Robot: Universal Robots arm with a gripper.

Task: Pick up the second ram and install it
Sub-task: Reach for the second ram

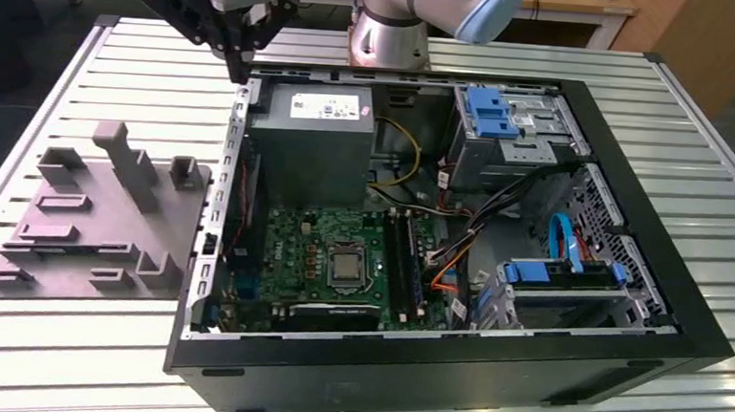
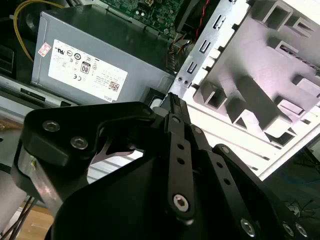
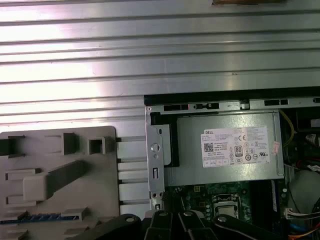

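End effector [image 1: 239, 64] looks clenched on nothing, hovering over the case [image 1: 434, 373] corner by the grey power supply [image 1: 308, 135], likely to clear the chassis wall; second ram [image 3: 31, 218] sits slotted in the fixture tray [image 3: 55, 145] on the bench [image 1: 681, 82], edge exposed for gripping.

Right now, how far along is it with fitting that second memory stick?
Barely started. Done: nothing I can confirm; the memory slots on the motherboard are too dark to tell whether a stick is seated. In hand: the jaws hover closed and apparently empty near the grey power supply. Left: the second ram seems to lie in the grey fixture tray, so both pickup and installing remain.
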